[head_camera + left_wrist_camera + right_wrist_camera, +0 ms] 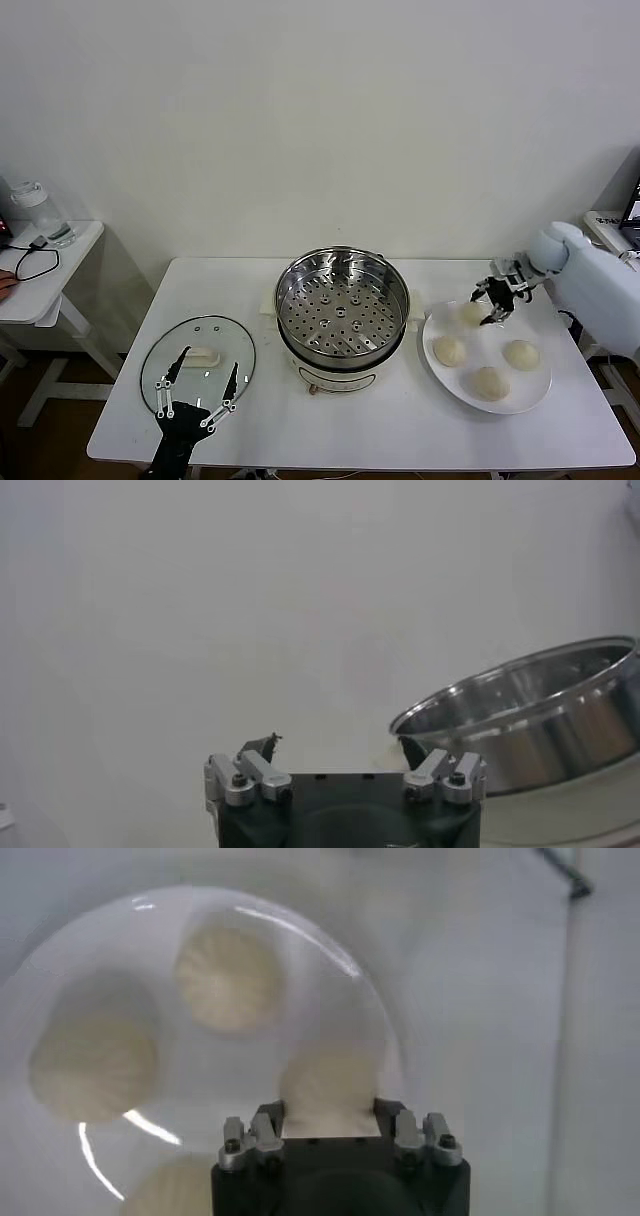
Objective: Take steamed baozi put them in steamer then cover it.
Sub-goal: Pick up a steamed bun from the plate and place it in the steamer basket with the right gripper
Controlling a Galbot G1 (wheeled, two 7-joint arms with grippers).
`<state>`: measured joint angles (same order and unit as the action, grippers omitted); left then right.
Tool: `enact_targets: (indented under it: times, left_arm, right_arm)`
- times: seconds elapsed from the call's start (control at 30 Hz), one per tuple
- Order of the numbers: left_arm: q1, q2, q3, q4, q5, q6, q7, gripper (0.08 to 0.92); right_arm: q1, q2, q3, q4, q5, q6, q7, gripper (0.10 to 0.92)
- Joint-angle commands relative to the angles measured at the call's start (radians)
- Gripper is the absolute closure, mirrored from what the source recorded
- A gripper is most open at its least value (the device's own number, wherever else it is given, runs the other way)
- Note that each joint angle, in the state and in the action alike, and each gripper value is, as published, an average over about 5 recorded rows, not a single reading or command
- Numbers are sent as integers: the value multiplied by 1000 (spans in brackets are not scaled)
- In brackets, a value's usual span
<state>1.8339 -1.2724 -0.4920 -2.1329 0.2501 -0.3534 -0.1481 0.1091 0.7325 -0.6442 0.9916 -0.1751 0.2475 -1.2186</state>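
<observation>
Right gripper [491,305] down at the far-left edge of the white plate [535,398], fingers clenched on one steamed baozi [471,312]; the right wrist view shows that bun [328,1095] wedged between the two pads, its base apparently on or just off the plate, cannot tell which; three other baozi lie loose on the plate, one near the held bun [449,350], one at the front [489,382], one toward the right [521,354]; steamer [341,304] sits just left of the plate on its white pot base, perforated floor bare, no bun inside; cover [198,362] lies flat on the table [400,430] well left of the steamer, handle up; left gripper [197,396] hovers over the cover's near rim, jaws spread wide, holding nothing; judged progress: first of four buns gripped only, none transferred; left to do: lift and carry each bun into the basket, then set the lid on top.
</observation>
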Motion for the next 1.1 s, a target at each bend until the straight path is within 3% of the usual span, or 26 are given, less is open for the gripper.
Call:
enact_targets:
  times: [0.03, 0.23, 0.5, 1.1]
  left_arm:
    - [3, 2, 5, -8, -1, 0, 0, 177]
    - [11, 1, 7, -21, -1, 0, 1, 177]
    - [22, -5, -1, -31, 0, -7, 2, 177]
    - [18, -5, -4, -34, -4, -15, 2, 177]
  right_arm:
    - [301, -42, -199, 245, 81, 175, -15, 385]
    - [437, 84, -297, 322, 76, 289, 1, 381]
    - [444, 277, -331, 314, -32, 372, 13, 381]
    - [277, 413, -326, 201, -230, 406, 39, 374]
